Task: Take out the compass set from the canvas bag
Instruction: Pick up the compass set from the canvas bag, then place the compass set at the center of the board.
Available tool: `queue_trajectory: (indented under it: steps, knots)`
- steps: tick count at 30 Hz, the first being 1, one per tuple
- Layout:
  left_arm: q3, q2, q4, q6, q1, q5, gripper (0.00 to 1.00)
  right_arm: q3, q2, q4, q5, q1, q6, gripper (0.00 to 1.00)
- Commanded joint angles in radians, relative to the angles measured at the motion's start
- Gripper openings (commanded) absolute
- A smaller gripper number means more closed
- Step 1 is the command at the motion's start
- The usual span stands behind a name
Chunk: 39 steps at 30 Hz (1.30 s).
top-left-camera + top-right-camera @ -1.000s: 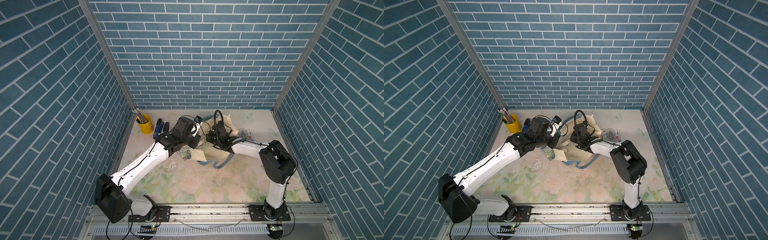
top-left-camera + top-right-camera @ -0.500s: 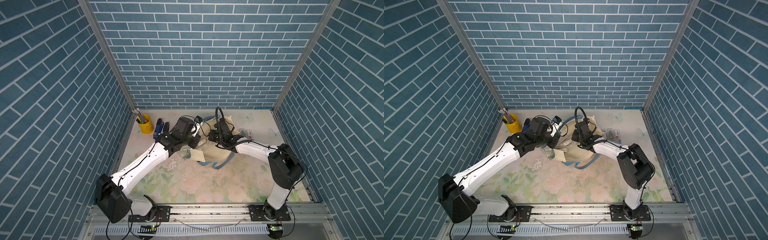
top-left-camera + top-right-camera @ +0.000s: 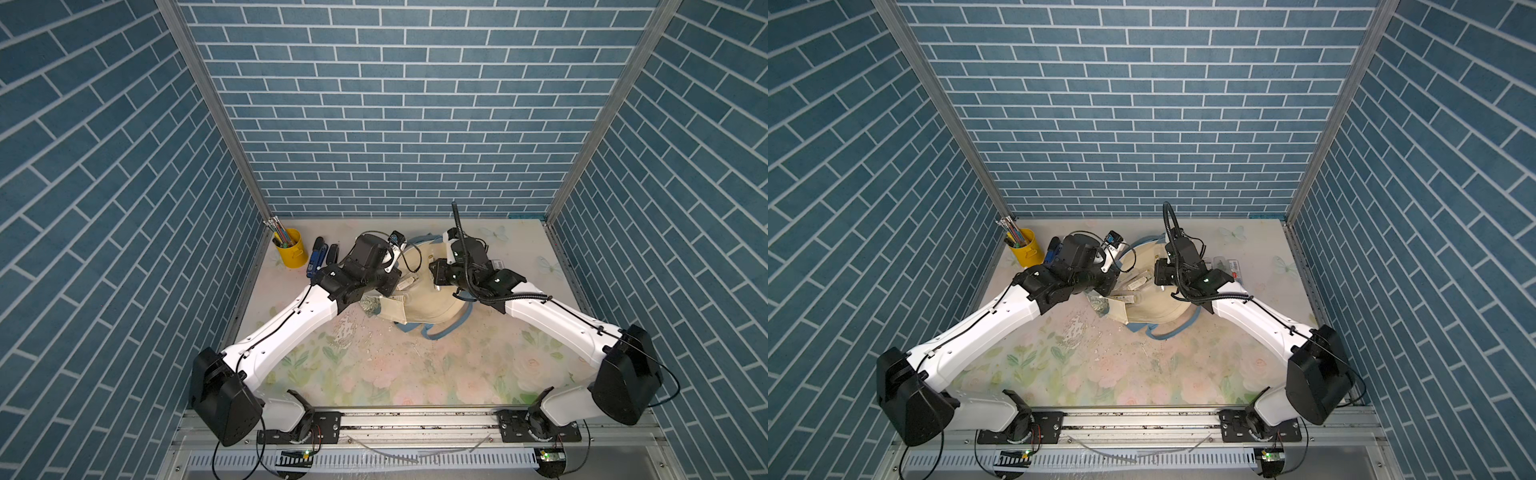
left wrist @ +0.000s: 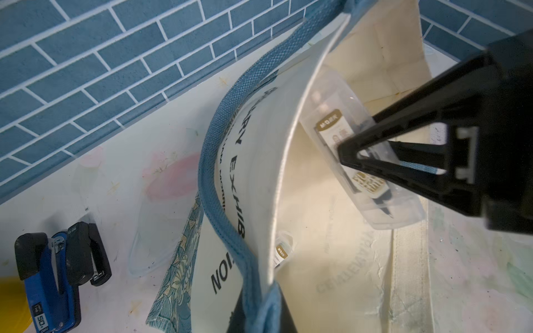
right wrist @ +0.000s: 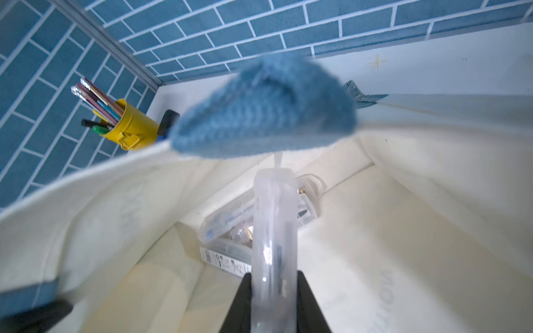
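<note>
Step in hand: withdrawal of the compass set (image 4: 328, 115) through the mouth of the canvas bag (image 3: 419, 299).

- The bag is laid on its side on the table (image 3: 374, 365). Its upper rim is held up by the left gripper (image 4: 261, 302), whose jaws are closed together on the rim by the blue strap (image 4: 213, 161).
- The right gripper (image 4: 354, 152) is clamped on the clear case of the compass set. The case is seen at the bag's mouth, not yet clear of it.

Next move, as judged: the case is to be drawn straight back, kept off the raised rim and strap, then set down on the table. The left hold is best kept until the case is out.

Views compared:
- Left wrist: the grip is shown near the middle of the case, and a small case (image 4: 282, 250) by the rim.
- Right wrist: more clear cases (image 5: 230, 239) are shown deep inside the bag.
- Both top views: the grip is hidden by the arms. Only here are packets (image 3: 1227, 262) seen on the table beyond the right arm.
</note>
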Motion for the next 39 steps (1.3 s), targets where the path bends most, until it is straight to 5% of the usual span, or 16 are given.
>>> queue_trajectory:
  steps: [1,9,18,29,39]
  knots:
    - [0.042,0.007,0.042,-0.007,-0.005,-0.018,0.00,-0.016,-0.076,-0.108,-0.040,0.006,-0.111,0.00]
    - [0.067,0.023,-0.001,-0.001,0.004,-0.053,0.00,0.112,-0.141,-0.314,-0.067,0.018,-0.131,0.00]
    - [0.044,-0.001,0.011,-0.003,0.012,-0.051,0.00,0.364,-0.157,-0.560,0.121,0.003,-0.310,0.00]
    - [0.044,-0.007,0.004,-0.007,0.022,-0.035,0.00,0.483,-0.082,-0.696,0.195,-0.255,-0.413,0.00]
    - [0.040,-0.017,0.012,-0.012,0.026,-0.007,0.00,0.392,0.068,-0.578,0.093,-0.579,-0.433,0.00]
